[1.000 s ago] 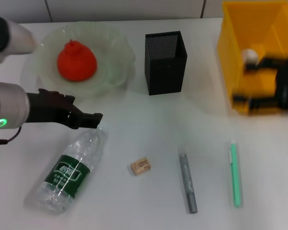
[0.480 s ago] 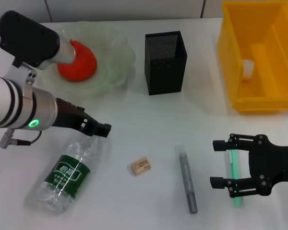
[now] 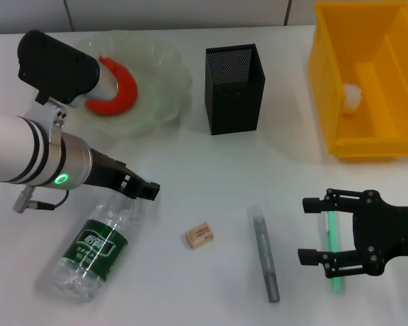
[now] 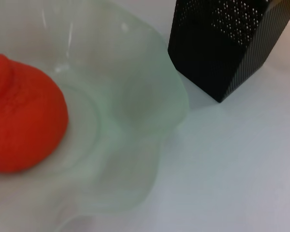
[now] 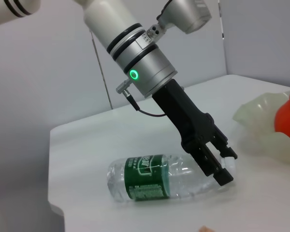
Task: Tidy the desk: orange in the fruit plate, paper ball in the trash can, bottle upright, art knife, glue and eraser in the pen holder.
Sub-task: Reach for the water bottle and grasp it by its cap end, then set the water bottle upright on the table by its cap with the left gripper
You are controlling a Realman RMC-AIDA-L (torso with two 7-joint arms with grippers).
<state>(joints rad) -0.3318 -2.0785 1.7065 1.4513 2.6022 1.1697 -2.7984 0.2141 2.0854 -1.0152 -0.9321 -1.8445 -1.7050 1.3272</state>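
The clear bottle lies on its side at the desk's front left. My left gripper is at its cap end, open, one finger on each side of the white cap. The orange sits in the pale green fruit plate, half hidden by my left arm. The paper ball lies in the yellow trash can. My right gripper hangs open over a slim green stick. The tan eraser and a grey stick lie between the arms. The black pen holder stands behind. I cannot tell which stick is the art knife and which the glue.
The white desk is bare between the pen holder and the items at the front. The trash can fills the back right corner. A grey wall runs behind the desk.
My right gripper came from the trash can to the green stick, leaving the paper ball in the can. My left gripper moved right and down to the bottle's cap.
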